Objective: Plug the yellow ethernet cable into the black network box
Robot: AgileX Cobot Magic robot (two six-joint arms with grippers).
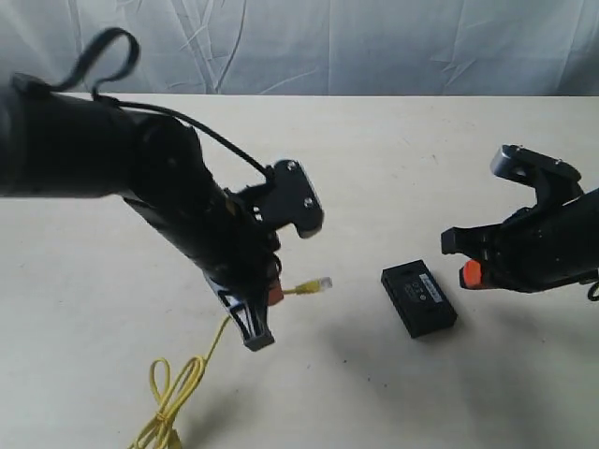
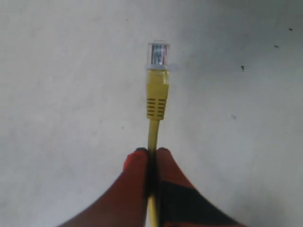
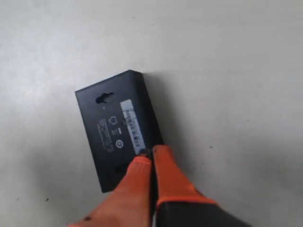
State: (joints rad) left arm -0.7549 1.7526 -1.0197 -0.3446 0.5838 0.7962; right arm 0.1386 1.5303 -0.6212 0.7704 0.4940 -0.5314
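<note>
The yellow ethernet cable [image 1: 301, 289] runs from my left gripper [image 1: 274, 295] out to a clear plug [image 1: 321, 283] that points toward the black network box [image 1: 418, 299]. Its tied loop [image 1: 173, 393] lies at the table's front edge. In the left wrist view, the left gripper [image 2: 151, 153] is shut on the cord just behind the yellow boot [image 2: 157, 94], with the clear plug [image 2: 158, 53] over bare table. The box lies flat, label side up [image 3: 116, 125]. My right gripper [image 1: 471, 274] hovers at the box's right side, its orange fingers [image 3: 165, 170] shut with nothing between them.
The beige table [image 1: 393, 168] stretches back to a wrinkled white cloth backdrop [image 1: 374, 47]. A black lead [image 1: 211, 136] arcs over the left arm. A short gap of bare table separates the plug from the box.
</note>
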